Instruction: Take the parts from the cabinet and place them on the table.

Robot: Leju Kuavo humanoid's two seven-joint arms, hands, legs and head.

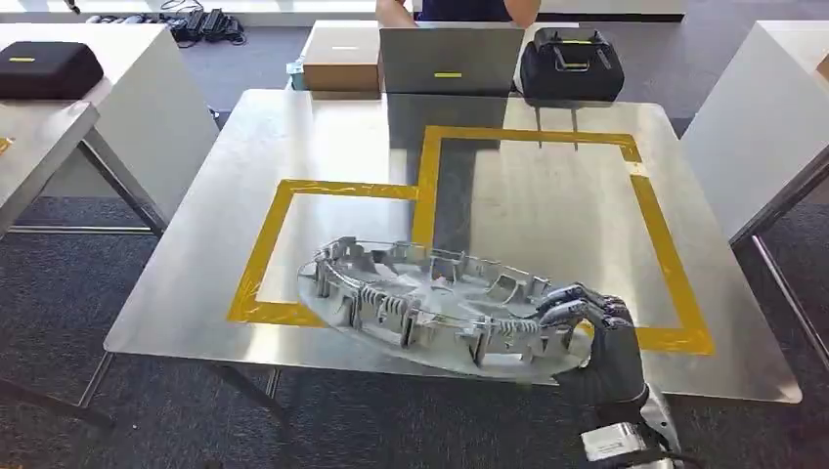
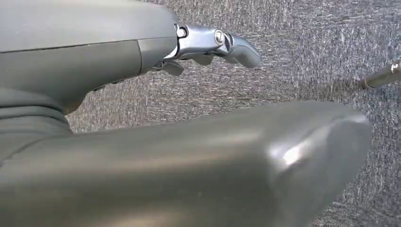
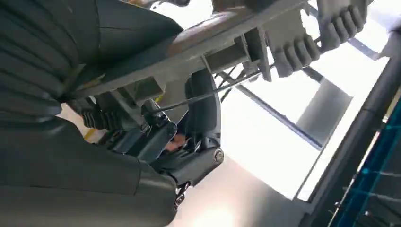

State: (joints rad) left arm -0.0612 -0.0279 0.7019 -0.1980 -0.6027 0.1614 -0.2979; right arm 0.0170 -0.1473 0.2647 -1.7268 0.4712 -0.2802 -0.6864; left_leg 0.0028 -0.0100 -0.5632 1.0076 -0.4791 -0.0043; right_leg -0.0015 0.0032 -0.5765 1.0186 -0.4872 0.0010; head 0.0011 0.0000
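Part [image 1: 430, 303] long axis left-right; right hand [image 1: 596, 327] gripping right end.

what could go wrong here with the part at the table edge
The part is close to the near edge of the table, held only at one end by the right hand. If the hand lets go now, the part may tip off. It is also above the yellow tape, so it may end up outside the marked zone.
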